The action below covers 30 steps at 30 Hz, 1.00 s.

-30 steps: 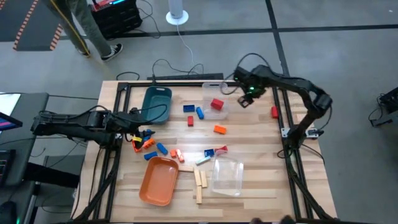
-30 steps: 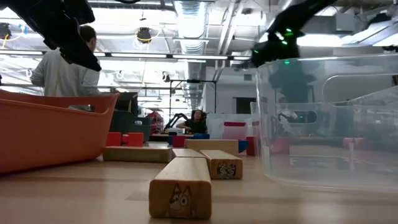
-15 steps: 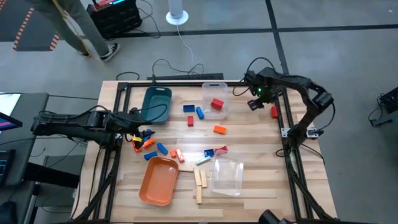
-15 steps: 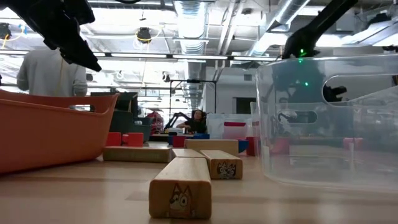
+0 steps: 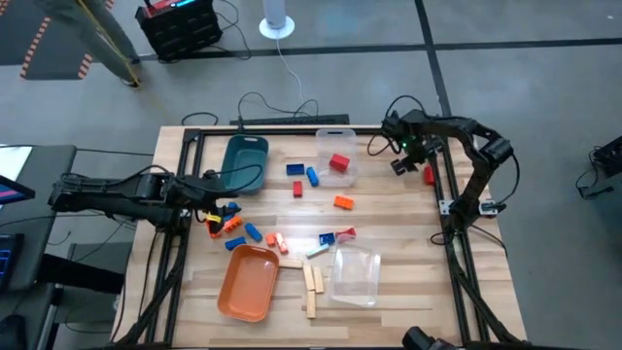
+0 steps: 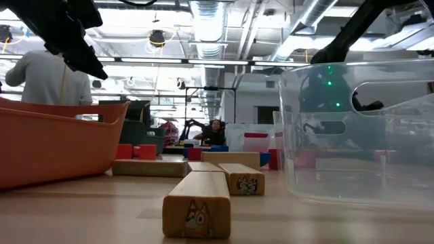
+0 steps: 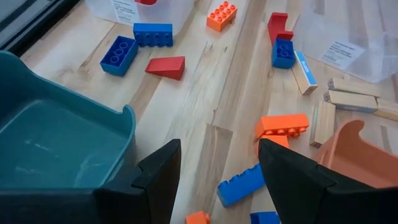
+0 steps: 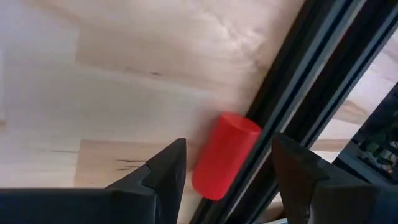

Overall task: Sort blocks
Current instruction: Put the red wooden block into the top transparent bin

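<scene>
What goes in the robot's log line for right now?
task: sort blocks | right gripper: open, above red block by frame rail | left gripper: open, waiting beside teal tray

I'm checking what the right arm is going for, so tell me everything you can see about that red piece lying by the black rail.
The red piece is a smooth, glossy cylinder that looks like plastic, with no studs visible. It lies on its side on the light wood table, resting against the black frame rail at the table's right edge, apart from the other blocks. The right gripper hangs above it, open, with the piece between its fingers in that view; no contact shows.
</scene>
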Each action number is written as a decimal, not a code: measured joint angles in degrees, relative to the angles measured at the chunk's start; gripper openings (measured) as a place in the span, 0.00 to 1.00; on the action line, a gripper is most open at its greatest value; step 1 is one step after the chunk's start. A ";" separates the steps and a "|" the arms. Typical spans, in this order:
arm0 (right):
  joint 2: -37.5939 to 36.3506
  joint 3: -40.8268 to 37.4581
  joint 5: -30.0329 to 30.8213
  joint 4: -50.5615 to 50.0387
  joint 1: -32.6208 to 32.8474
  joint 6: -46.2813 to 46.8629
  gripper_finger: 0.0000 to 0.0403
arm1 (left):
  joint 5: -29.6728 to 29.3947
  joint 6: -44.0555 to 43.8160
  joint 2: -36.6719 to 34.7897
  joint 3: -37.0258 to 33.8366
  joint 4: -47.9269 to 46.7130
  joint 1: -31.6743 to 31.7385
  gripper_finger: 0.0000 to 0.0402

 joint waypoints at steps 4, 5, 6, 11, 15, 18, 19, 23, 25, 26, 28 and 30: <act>0.00 -1.96 -0.89 0.09 0.82 2.33 0.50 | 0.10 -0.07 0.00 0.00 -0.02 0.00 0.52; -0.05 -2.72 -0.75 0.04 1.08 2.66 0.50 | 0.24 -0.08 0.00 0.00 -0.01 0.00 0.52; -0.09 -3.37 -0.50 0.11 1.32 3.02 0.50 | 0.52 -0.10 0.00 0.00 -0.02 0.00 0.52; -0.11 -5.63 -0.97 2.03 2.12 5.00 0.50 | 1.49 -0.13 -0.01 0.00 -0.07 0.00 0.52; -0.11 -7.62 -3.99 4.49 1.97 5.32 0.50 | 2.46 0.24 0.00 0.00 -0.11 0.00 0.52; -0.11 -7.69 -4.19 4.77 3.86 5.38 0.50 | 2.44 0.25 0.00 0.00 -0.11 0.00 0.52; -0.13 -7.69 -4.21 4.98 4.67 5.36 0.50 | 2.44 0.26 0.00 0.00 -0.11 0.00 0.52; -0.17 -7.69 -4.33 5.39 7.23 4.96 0.50 | 2.42 0.26 0.00 0.00 -0.11 0.00 0.52; -0.17 -7.69 -4.39 5.42 7.76 4.92 0.49 | 2.42 0.26 0.00 0.00 -0.11 0.00 0.52; -0.17 -7.69 -4.42 5.48 7.74 4.90 0.47 | 2.42 0.23 -0.02 0.00 -0.11 0.00 0.52; -0.17 -7.69 -5.09 5.72 7.67 4.48 0.44 | 2.42 0.20 -0.01 0.00 -0.11 -0.01 0.52; -0.11 -7.69 -6.40 6.25 7.65 3.91 0.39 | 2.41 0.17 -0.02 0.00 -0.11 0.00 0.52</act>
